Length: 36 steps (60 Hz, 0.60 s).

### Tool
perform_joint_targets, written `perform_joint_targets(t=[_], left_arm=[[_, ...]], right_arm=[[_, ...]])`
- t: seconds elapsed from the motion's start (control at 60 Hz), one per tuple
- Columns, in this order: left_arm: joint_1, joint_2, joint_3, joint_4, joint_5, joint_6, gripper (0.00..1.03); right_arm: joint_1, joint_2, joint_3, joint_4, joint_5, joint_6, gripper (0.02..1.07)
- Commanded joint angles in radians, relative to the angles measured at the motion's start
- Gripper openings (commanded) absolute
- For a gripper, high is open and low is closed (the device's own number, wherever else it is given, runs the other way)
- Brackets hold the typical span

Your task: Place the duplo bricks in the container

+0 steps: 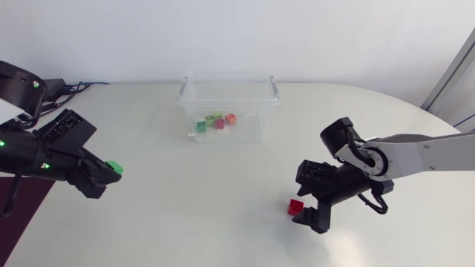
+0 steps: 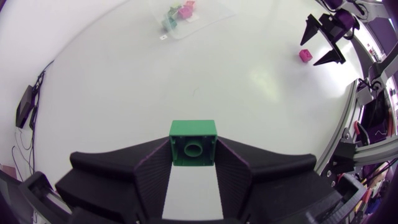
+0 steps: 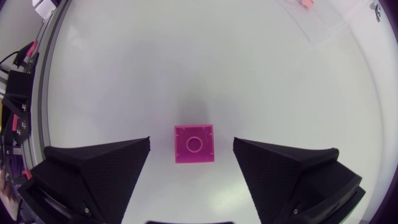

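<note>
My left gripper (image 1: 109, 173) hovers over the table's left side, shut on a green duplo brick (image 1: 113, 167). In the left wrist view the green brick (image 2: 193, 143) is clamped between both fingers (image 2: 152, 177) of the left gripper (image 2: 193, 165). At the right front, a red brick (image 1: 295, 206) lies on the table. My right gripper (image 1: 303, 197) is open around it. In the right wrist view this brick (image 3: 194, 143) looks pink, studs up, with a gap to each finger (image 3: 106, 168) of the right gripper (image 3: 191, 160). The clear container (image 1: 189, 95) stands at the back middle.
Several small bricks (image 1: 215, 121), green, pink and orange, lie in the container's front part. A cable bundle (image 1: 70, 87) lies at the back left corner. The table's rounded edge runs close behind my right arm (image 1: 423, 156).
</note>
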State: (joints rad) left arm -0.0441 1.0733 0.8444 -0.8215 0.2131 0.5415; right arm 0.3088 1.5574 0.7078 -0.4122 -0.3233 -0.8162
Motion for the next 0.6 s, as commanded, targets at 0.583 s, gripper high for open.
perform_joint_targets(t=[0.583], left_arm=[[-0.042, 0.056, 0.001, 0.044, 0.019, 0.008, 0.27]], right_arm=[[0.101, 0.181, 0.206, -0.218, 0.187, -0.052, 0.93]])
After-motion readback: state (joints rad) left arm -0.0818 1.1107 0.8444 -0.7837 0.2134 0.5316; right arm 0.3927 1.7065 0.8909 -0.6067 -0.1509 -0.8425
